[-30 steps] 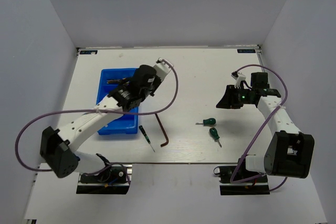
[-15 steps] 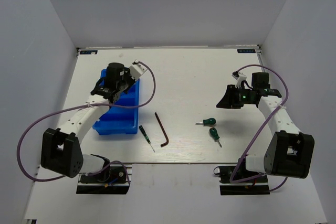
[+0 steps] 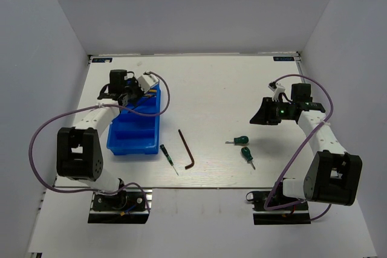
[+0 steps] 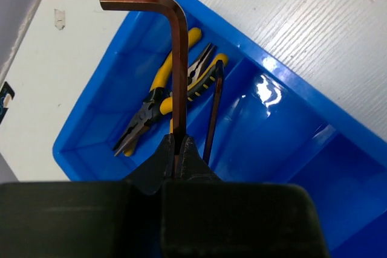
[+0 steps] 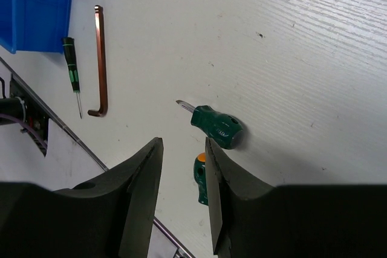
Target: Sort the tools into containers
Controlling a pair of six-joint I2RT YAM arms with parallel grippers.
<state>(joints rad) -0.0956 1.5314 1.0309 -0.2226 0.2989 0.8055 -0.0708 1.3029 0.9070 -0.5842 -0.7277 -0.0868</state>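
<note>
My left gripper (image 4: 175,140) is shut on the long arm of a copper-brown L-shaped hex key (image 4: 179,58), held above the far end compartment of the blue tray (image 4: 272,143). In that compartment lie two yellow-handled pliers (image 4: 158,92) and a dark hex key (image 4: 213,113). From above, the left gripper (image 3: 124,92) hangs over the far end of the tray (image 3: 130,140). My right gripper (image 5: 183,143) is open and holds nothing. It hovers over two stubby green screwdrivers (image 5: 217,128) (image 5: 201,180). Another hex key (image 3: 186,147) and a thin green screwdriver (image 3: 168,158) lie on the table.
The hex key (image 5: 100,58) and thin screwdriver (image 5: 72,74) lie just right of the tray's near corner (image 5: 36,4). The stubby screwdrivers (image 3: 239,141) (image 3: 247,153) lie near the table's front edge, below the right gripper (image 3: 261,113). Grey walls enclose the white table.
My left arm has swung from the tray's right side to its far left end, carrying the hex key. The right arm has not moved.
</note>
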